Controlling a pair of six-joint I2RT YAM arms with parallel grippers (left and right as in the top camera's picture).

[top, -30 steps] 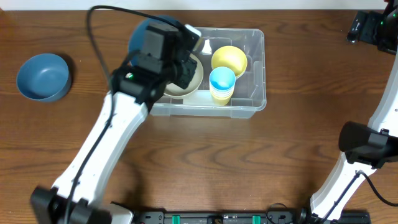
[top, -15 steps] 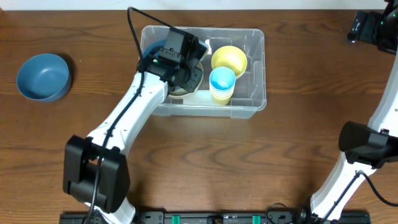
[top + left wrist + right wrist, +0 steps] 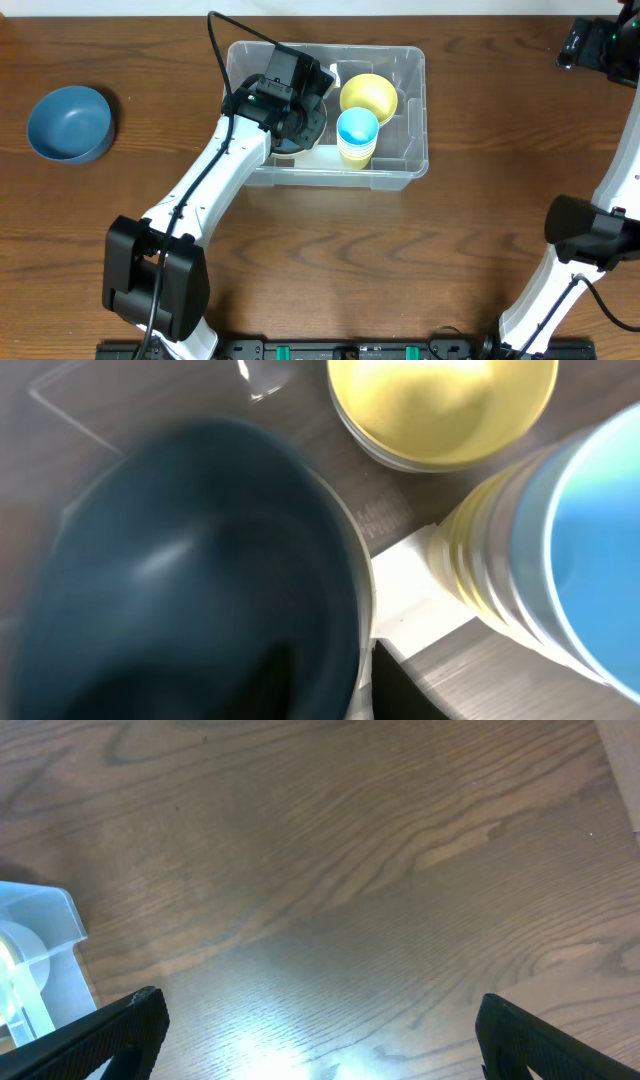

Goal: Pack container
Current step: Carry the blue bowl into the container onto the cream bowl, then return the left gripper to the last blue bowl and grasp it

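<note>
Roughly halfway: the container [image 3: 424, 110] sits mid far edge of the table [image 3: 400, 260], with a yellow bowl [image 3: 368, 97] and a cup stack [image 3: 357, 135] in its right half. The left gripper [image 3: 298, 105] is down in its left half, a dark blue bowl [image 3: 190, 580] filling its camera; can't tell if it's clamped. A second blue bowl [image 3: 69, 123] near the left edge is unpacked. The right gripper [image 3: 320, 1020] is spread wide at the far right corner, well clear of the container.

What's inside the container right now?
A yellow bowl, a blue cup topping a yellow cup stack, and a dark blue bowl. The left arm hides the container's left half overhead.
</note>
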